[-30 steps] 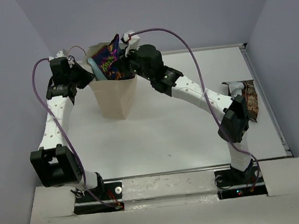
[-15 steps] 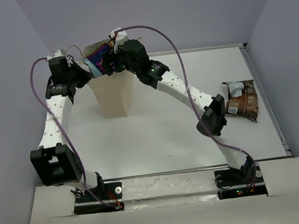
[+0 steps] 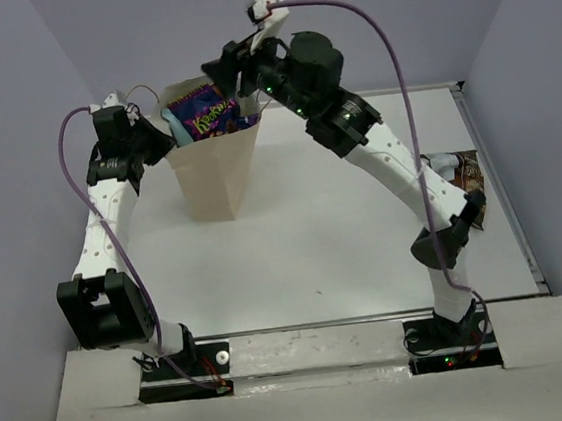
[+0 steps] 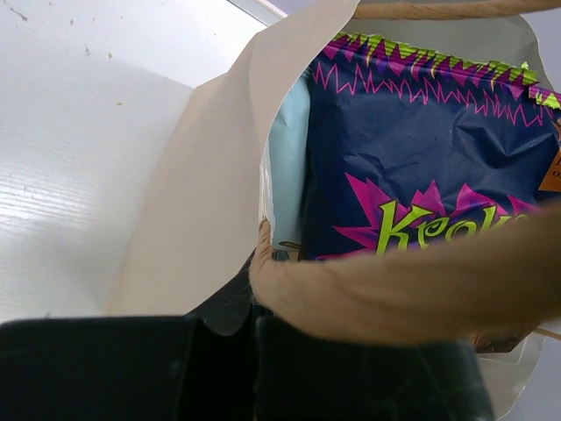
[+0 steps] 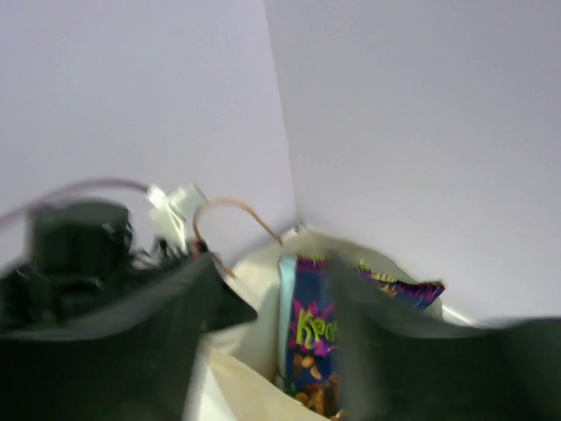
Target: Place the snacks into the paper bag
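The paper bag (image 3: pixel 219 172) stands upright at the back left. The purple-blue packet with yellow lettering (image 3: pixel 200 110) stands inside it, top sticking out, next to the edge of a light blue packet (image 3: pixel 178 131). My left gripper (image 3: pixel 158 143) is shut on the bag's left rim; in the left wrist view (image 4: pixel 250 324) the paper wall (image 4: pixel 193 237) runs between the fingers, with the purple-blue packet (image 4: pixel 421 167) beyond. My right gripper (image 3: pixel 236 72) is open and empty above the bag's right side; its view (image 5: pixel 289 289) shows the packet (image 5: pixel 311 329) below. No orange packet shows.
A brown packet (image 3: pixel 469 179) lies flat at the table's right side, partly behind my right forearm (image 3: pixel 441 204). A blurred cord handle (image 4: pixel 412 294) crosses the left wrist view. Lilac walls stand close behind and left of the bag.
My right gripper lowered the purple-blue packet into the bag, let go, and rose almost straight up. The left gripper kept hold of the bag's rim.
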You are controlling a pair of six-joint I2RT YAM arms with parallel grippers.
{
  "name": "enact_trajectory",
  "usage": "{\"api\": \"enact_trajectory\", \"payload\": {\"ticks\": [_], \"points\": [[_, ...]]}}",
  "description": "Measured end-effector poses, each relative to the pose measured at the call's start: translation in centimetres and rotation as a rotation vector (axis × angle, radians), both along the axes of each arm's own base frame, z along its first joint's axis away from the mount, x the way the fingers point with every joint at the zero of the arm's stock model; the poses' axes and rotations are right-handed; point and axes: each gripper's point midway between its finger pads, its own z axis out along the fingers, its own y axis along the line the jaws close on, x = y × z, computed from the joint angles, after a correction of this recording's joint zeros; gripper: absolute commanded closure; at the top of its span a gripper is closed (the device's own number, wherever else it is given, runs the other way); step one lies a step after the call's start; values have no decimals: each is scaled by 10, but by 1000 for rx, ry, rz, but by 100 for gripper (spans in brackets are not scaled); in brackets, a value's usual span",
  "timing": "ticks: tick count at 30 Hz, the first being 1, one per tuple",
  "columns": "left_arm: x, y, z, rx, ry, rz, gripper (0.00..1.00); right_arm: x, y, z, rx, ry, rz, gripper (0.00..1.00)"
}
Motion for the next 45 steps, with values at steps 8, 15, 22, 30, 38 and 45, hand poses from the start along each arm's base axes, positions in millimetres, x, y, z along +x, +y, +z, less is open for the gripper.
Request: {"api": "enact_trajectory", "payload": {"ticks": [8,15,22,30,38,45], "points": [[1,-1,0,-2,-4,-4,100,-34,-51,113,234,-164,-56,83],[1,-1,0,-2,-6,-4,100,29,49,-65,-23,82,-120,99],[-2,-4,-8,-5,13,-14,100,49,81,-257,-357,296,-227,99],[-2,-7,-6,-13,5,-30,100,48,70,-239,-338,310,-248,79],[-1,-6,-5,-14,2,-28,100,17,43,-94,-132,160,-178,33],[-1,-7,-4,-24,0,-28,100,-50,-130,109,204,-75,-352,20]]}}
